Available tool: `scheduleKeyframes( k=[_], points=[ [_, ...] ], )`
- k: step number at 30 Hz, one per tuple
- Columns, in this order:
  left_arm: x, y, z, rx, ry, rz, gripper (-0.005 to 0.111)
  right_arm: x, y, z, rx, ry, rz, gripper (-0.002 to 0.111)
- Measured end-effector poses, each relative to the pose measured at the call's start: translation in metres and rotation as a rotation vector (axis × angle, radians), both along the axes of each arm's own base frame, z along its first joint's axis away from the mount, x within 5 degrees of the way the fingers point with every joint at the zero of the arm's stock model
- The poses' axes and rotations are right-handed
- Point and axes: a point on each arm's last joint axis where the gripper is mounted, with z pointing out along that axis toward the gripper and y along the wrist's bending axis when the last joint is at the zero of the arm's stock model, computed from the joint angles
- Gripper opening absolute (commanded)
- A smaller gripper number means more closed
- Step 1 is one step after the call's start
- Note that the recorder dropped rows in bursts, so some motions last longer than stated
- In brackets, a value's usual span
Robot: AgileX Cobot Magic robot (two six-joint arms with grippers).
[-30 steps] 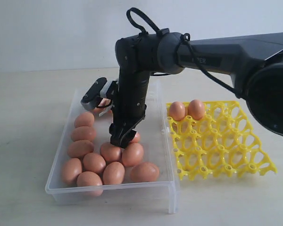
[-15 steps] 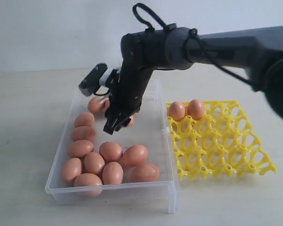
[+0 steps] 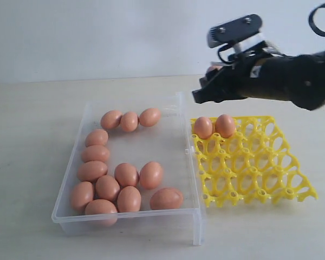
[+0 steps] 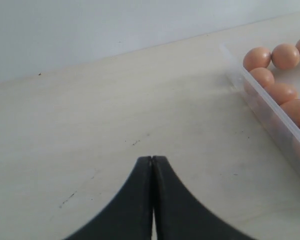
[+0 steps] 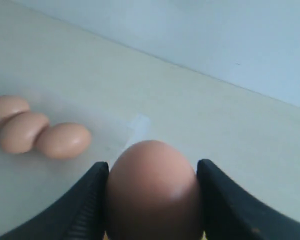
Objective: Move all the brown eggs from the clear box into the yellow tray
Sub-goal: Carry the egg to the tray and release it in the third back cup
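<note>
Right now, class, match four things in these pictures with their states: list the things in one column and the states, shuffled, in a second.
1. right pincer
2. left pincer
3. yellow tray
4. clear box

A. holds most of the brown eggs
B. shut on nothing
C. shut on one brown egg
D. holds two eggs

Pairs: 1-C, 2-B, 3-D, 4-A

Matte black arm point(image 3: 292, 81) with looped black cable point(image 3: 311, 17); black right gripper point(image 3: 197, 96) topped by seemingly grey-faced camera point(image 3: 234, 30).
</note>
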Motion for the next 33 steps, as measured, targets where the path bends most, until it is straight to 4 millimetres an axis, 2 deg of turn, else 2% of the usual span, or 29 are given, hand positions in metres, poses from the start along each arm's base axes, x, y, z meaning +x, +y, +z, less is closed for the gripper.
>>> scheduleKeyframes(
  k=[8, 12, 16, 25, 33],
  points=[
    [0.0, 0.0, 0.0, 0.0, 0.0, 0.0, 0.0, -0.008, -0.067, -0.022, 0.288, -0.062, -0.278, 0.0],
    [0.0, 0.0, 0.0, 0.0, 0.0, 0.0, 0.0, -0.008, -0.085, -0.03, 0.364, -0.081, -0.34, 0.0],
    [0.0, 0.0, 0.0, 0.0, 0.0, 0.0, 0.0, -0.005, -0.089, -0.046, 0.369, -0.048, -0.329, 0.0],
    [0.0, 0.0, 0.0, 0.0, 0.0, 0.0, 0.0, -0.001, -0.085, -0.095, 0.374, 0.072, -0.332, 0.0],
    [0.0, 0.0, 0.0, 0.0, 0.0, 0.0, 0.0, 0.0, -0.085, -0.109, 0.381, 0.084, -0.331, 0.0]
  ],
)
